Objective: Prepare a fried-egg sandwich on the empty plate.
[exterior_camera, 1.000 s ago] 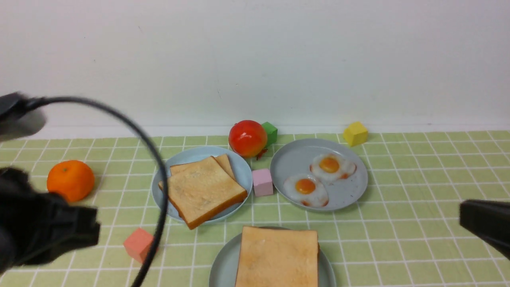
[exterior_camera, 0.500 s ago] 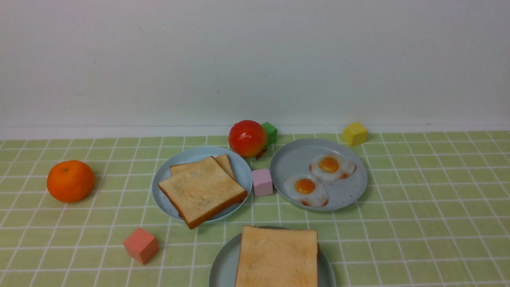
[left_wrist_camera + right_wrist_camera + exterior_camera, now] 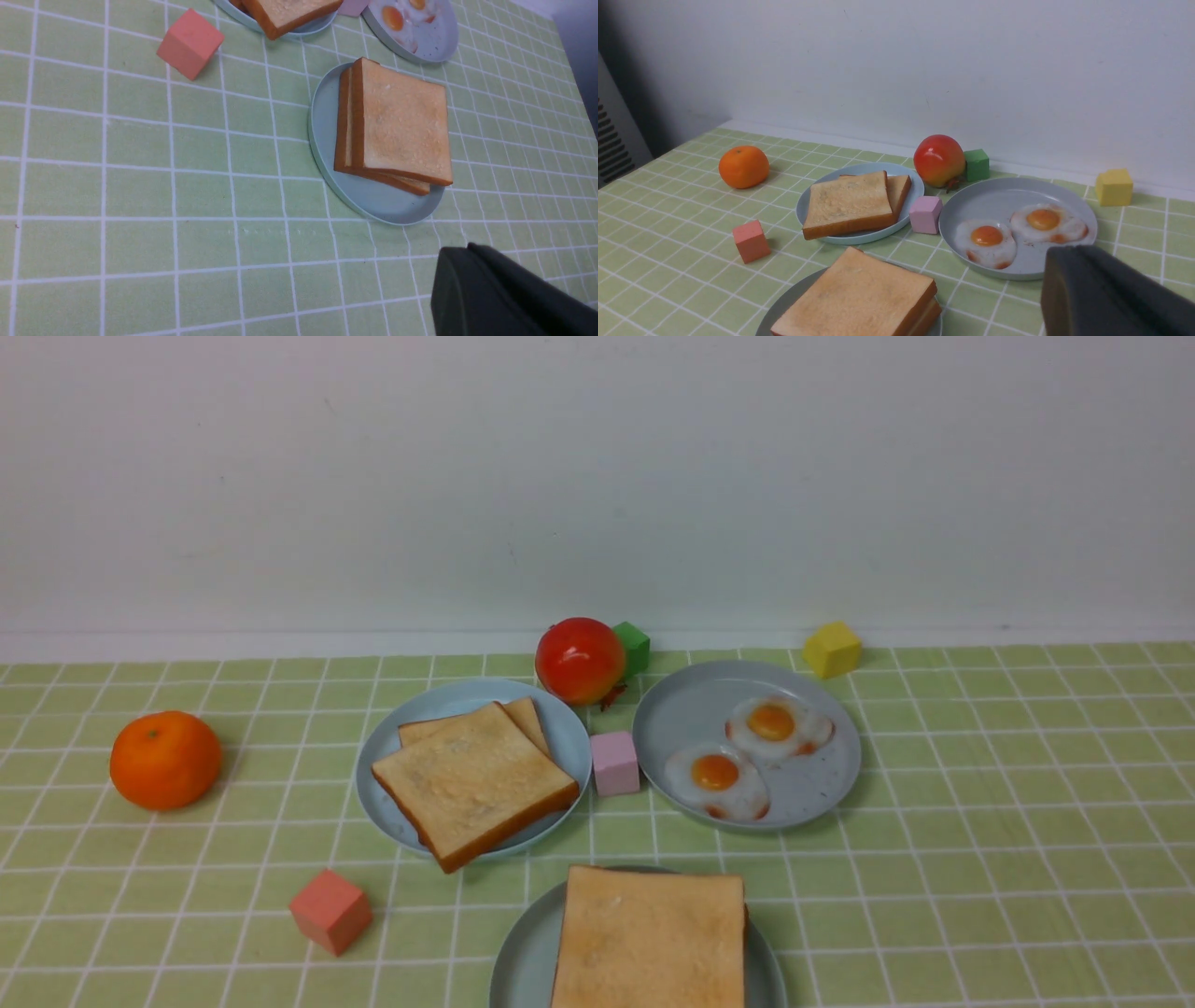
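On the surface (image 3: 980, 821) with its green checked cloth, the pale aqua-green round plate (image 3: 523, 957) sits nearest the robot, and on it lies the fried-egg sandwich (image 3: 651, 938), two thick golden toast slices with brown crusts stacked slightly askew; I cannot make out the egg between them. Behind it to the left, a light-blue plate (image 3: 448, 702) carries two more toast slices (image 3: 473, 782). To the right, a greyer speckled plate (image 3: 822, 784) holds two glossy white fried eggs (image 3: 719, 779) with orange yolks. A pink cube (image 3: 615, 763) stands between those two plates. A red-yellow toy fruit (image 3: 580, 660), a green cube (image 3: 633, 647) and a yellow cube (image 3: 832, 649) sit near the wall, an orange tangerine (image 3: 165, 759) far left, and a salmon cube (image 3: 330, 910) nearer. The left gripper (image 3: 504, 294) and right gripper (image 3: 1106, 294) are both closed and empty, well back from the plates.
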Motion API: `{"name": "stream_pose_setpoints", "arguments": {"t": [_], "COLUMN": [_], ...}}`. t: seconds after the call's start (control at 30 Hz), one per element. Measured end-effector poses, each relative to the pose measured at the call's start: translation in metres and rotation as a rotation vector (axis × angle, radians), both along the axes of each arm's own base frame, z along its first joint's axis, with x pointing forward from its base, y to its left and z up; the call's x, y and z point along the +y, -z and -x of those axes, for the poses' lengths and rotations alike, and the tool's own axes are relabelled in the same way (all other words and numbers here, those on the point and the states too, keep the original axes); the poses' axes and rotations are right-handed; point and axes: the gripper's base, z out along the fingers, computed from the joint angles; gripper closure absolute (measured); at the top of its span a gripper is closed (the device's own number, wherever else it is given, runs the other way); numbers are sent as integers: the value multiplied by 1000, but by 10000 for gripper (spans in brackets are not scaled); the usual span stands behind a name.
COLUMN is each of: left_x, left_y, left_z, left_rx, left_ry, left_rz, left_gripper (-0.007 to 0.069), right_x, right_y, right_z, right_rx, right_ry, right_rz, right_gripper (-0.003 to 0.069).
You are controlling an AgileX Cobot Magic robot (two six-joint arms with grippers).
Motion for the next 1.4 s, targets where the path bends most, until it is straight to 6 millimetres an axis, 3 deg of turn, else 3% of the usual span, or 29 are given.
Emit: {"name": "stream_pose_setpoints", "arguments": {"t": [0.07,0.17,0.2,0.27,0.37,0.4,0.43,0.47,0.53,1.4], "left_x": [2,18,18,24,27,29,29,30,31,30], "left_y": [1,10,10,27,55,81,81,107,135,137], "left_z": [0,-3,-3,-9,-17,-24,-24,-29,-32,-34], "left_rx": [-30,-279,-279,-399,-450,-427,-427,-375,-291,-349], "left_ry": [-10,-145,-145,-237,-309,-329,-332,-336,-328,-291], "left_rz": [-21,-172,-172,-244,-307,-355,-355,-391,-414,-487], "left_gripper": [638,638,638,638,638,638,638,638,638,627], "right_x": [0,0,0,0,0,0,0,0,0,0], "right_y": [0,0,0,0,0,0,0,0,0,0], "right_z": [0,0,0,0,0,0,0,0,0,0], "right_rx": [0,0,0,-1,-1,-1,-1,-2,-2,-4], "right_ry": [0,0,0,0,-1,-1,-1,-2,-1,-1], "right_rz": [0,0,0,0,-1,-1,-1,-1,-1,1], "right_gripper": [659,656,656,655,653,652,652,652,650,619]}}
